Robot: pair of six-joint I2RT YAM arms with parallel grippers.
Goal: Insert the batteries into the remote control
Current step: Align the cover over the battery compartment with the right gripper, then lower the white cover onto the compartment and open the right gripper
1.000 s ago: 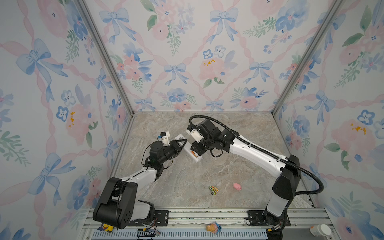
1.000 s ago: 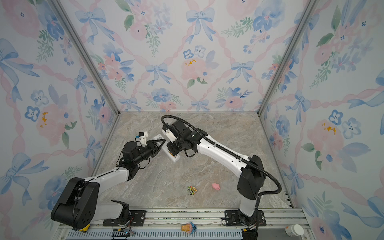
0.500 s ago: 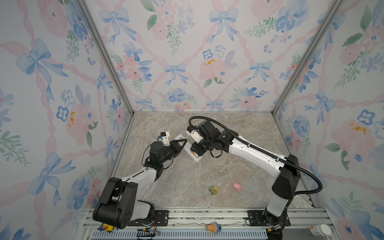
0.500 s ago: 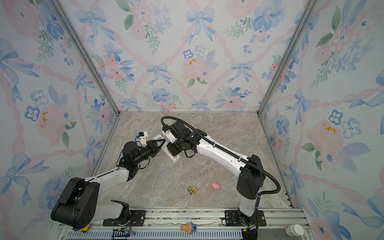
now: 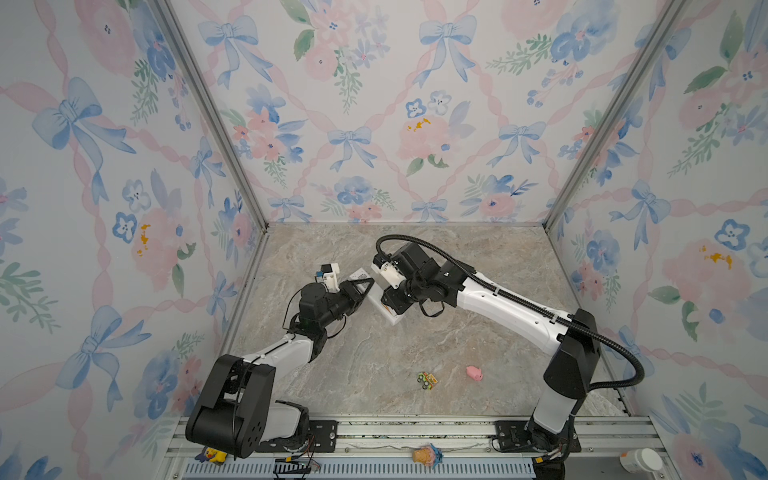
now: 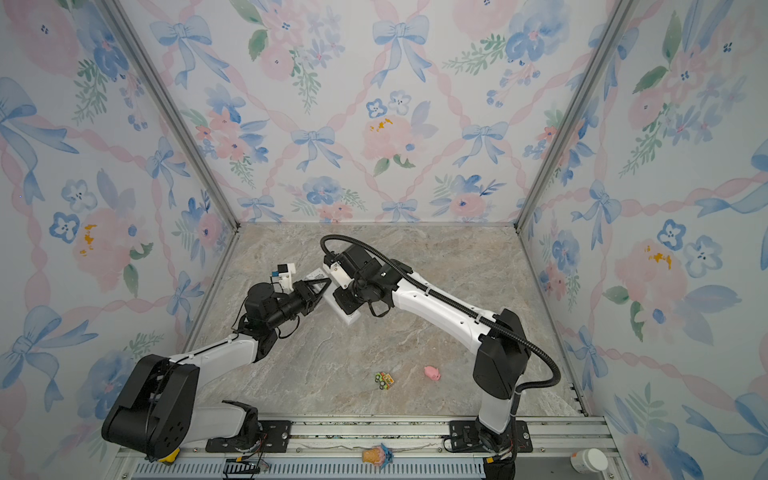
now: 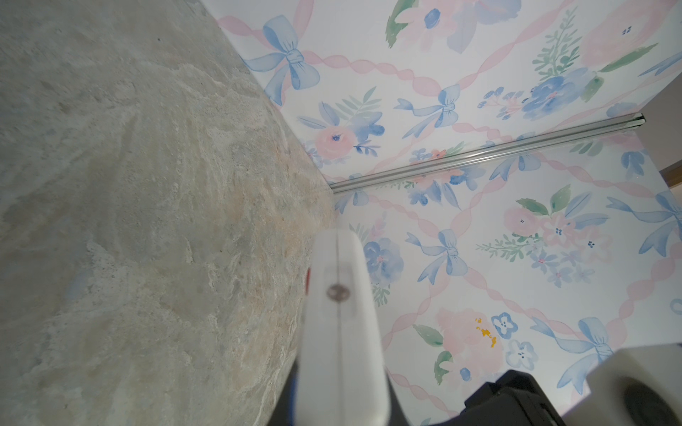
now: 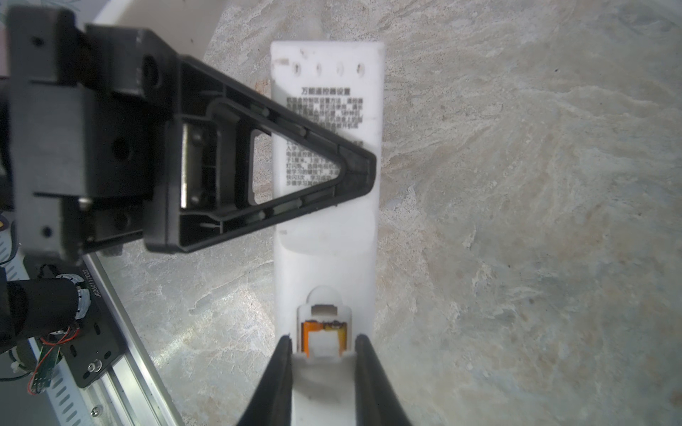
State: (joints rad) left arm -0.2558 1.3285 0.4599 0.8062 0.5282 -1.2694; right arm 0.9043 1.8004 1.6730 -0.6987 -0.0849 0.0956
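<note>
The white remote control (image 8: 324,254) is back up, its printed label facing the right wrist camera. My left gripper (image 5: 368,286) is shut on the remote near its middle, one black triangular finger (image 8: 295,166) lying across the label. Seen edge-on in the left wrist view, the remote (image 7: 339,332) runs out from between the jaws. At the other end, my right gripper (image 8: 324,341) is shut on the small white battery cover (image 8: 324,372), which partly overlaps the open compartment. The orange batteries (image 8: 305,335) show in the compartment just past the cover's edge. In both top views the two grippers meet over the remote (image 6: 348,318).
A pink pig toy (image 5: 473,372) and a small colourful toy car (image 5: 427,380) lie on the marble floor toward the front. The left wall stands close behind my left arm. On the front rail sit a toy ice-cream cone (image 5: 427,454), a duck (image 5: 212,455) and a white bottle (image 5: 638,459).
</note>
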